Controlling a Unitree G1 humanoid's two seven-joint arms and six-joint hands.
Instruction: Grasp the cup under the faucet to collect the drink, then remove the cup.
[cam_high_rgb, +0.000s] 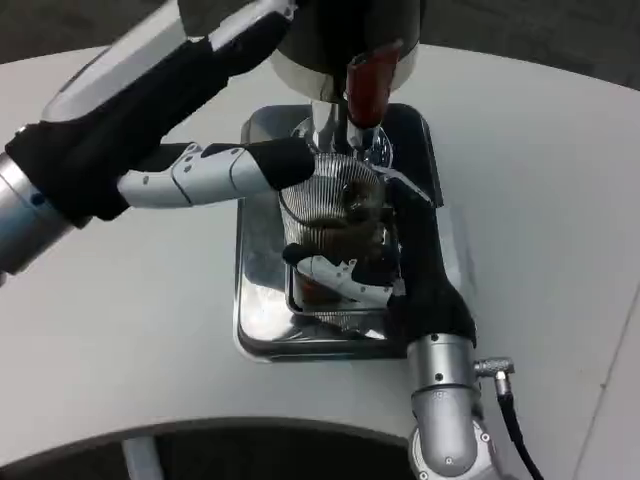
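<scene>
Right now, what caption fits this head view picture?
Right hand grips ribbed clear plastic cup under red-handled faucet; left hand reaches toward the dispenser.

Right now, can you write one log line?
right robot hand: holds cup | left robot hand: open above cup | cup: under faucet, over drip tray

No text, label, brand or number can be read anywhere here. The dispenser (340, 40) and the cup (325, 205) carry no legible marking.

The right hand (385, 262) reaches up from below with fingers wrapped in a grip. The left hand (215, 170) comes from the left, fingers stretched forward.
</scene>
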